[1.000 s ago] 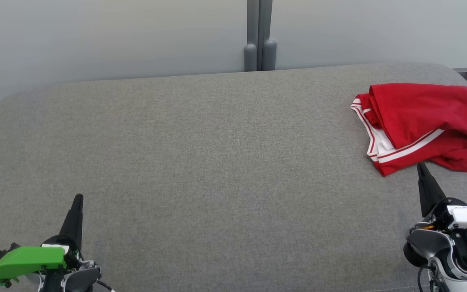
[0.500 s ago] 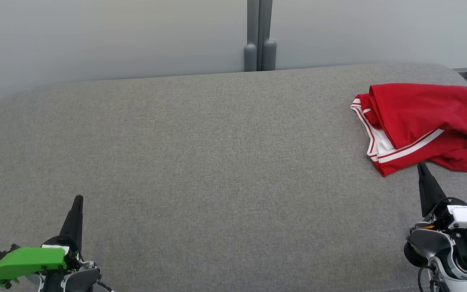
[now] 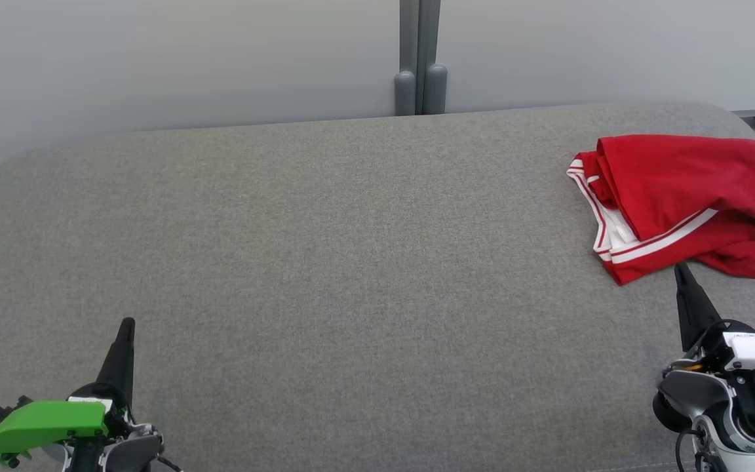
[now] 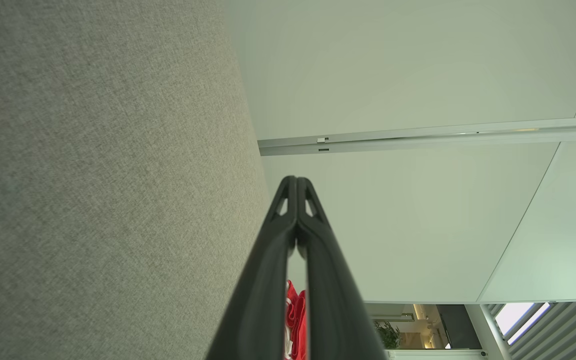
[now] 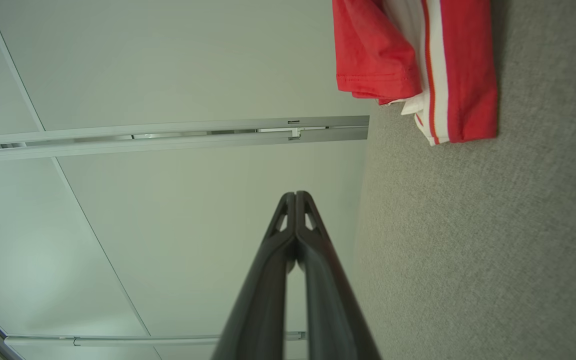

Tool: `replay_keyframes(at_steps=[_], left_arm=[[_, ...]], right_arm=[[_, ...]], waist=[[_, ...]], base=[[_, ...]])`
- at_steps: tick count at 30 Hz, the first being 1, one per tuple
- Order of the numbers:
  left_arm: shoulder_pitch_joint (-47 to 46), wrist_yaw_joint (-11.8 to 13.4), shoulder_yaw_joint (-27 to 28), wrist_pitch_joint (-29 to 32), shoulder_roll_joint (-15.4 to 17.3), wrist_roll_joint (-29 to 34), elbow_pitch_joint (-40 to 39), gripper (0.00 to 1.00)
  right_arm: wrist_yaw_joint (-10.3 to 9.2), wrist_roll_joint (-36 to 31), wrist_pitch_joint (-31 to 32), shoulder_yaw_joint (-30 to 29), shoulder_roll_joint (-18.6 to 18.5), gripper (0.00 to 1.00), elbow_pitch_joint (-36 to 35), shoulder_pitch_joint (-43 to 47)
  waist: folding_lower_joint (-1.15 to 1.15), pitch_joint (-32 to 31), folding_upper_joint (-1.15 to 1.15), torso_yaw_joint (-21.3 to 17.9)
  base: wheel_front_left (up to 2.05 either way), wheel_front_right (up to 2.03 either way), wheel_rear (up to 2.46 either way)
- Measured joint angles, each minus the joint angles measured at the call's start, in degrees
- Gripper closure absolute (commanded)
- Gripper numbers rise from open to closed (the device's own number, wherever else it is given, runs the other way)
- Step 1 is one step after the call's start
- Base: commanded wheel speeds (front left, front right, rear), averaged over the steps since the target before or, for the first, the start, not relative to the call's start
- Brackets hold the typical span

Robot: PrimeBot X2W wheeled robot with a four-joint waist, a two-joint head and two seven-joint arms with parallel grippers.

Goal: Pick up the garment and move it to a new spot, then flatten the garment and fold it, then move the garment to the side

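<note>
Garment [image 3: 682, 203] is seen loosely folded on bench [image 3: 364, 249], far right: awaiting pickup or already set aside. Left gripper [image 3: 127, 322] and right gripper [image 3: 678, 267] are clenched, empty.

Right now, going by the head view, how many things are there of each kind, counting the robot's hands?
Red garment with white stripes: 1
Hands: 2, the left hand and the right hand, both shut
Grey fabric surface: 1
Total: 4

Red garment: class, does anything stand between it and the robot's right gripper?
Nothing visible does. The shut right gripper lies close to the near edge of the red garment, with just bare grey upholstery around them.
</note>
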Motion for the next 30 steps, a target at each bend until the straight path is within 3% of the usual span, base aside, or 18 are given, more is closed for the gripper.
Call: replay_keyframes(at_steps=[30], left_arm=[[-0.1, -0.1, 0.1, 0.4, -0.1, 0.0, 0.3, 1.00]], right_arm=[[0.01, 0.0, 0.0, -0.1, 0.1, 1.00, 0.3, 0.0]], waist=[[0.00, 0.0, 0.00, 0.0]], base=[[0.00, 0.00, 0.00]])
